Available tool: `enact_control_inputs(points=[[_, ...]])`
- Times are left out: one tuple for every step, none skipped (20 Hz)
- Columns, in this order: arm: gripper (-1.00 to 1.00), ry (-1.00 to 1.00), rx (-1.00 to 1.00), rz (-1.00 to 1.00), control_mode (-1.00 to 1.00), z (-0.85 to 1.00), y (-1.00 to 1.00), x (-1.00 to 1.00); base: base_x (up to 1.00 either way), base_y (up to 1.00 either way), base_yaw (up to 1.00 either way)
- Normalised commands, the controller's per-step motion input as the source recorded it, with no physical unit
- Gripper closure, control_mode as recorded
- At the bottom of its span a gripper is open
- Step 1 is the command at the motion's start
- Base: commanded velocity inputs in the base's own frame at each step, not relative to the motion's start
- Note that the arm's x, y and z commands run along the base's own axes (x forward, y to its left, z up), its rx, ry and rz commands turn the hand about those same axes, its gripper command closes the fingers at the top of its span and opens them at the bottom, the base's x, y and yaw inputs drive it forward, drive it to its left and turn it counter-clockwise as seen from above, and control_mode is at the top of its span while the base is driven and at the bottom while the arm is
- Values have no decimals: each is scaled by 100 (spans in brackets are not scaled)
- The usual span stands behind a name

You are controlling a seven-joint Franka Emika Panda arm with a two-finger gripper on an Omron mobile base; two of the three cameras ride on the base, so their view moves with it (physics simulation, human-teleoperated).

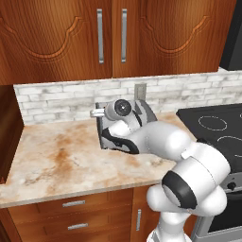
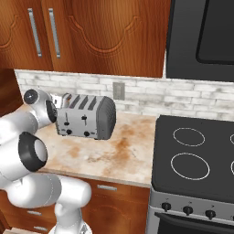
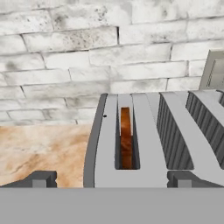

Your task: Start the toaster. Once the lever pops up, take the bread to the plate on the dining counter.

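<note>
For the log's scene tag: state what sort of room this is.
A home kitchen, rendered: a toaster on a stone counter against a brick backsplash, a stove beside it, wood cabinets above.

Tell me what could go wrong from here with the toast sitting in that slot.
The bread sits deep in a narrow slot of the toaster, so the open jaws may catch the slot edges instead of the slice. The gripper hovers above the top, not by the front levers, and reaching for the slice might nudge the toaster along the counter.
</note>
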Motion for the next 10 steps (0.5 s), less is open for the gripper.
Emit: enact_control_inputs(points=[[-100,0,0,1,-100,0,-11,22,0,0,0],[-100,0,0,2,-100,5,-19,23,0,0,0],[-100,0,0,2,-100,7,-22,21,0,0,0],[-100,0,0,2,-100,2,-19,24,0,0,0],[-100,0,0,2,-100,0,-14,21,0,0,0],[-100,0,0,2,-100,0,-10,17,0,0,0],[-100,0,0,0,-100,0,-1,19,0,0,0],[-100,0,0,0,-100,0,0,21,0,0,0],[-100,0,0,0,-100,0,0,18,0,0,0],[-100,0,0,0,-100,0,0,17,0,0,0]])
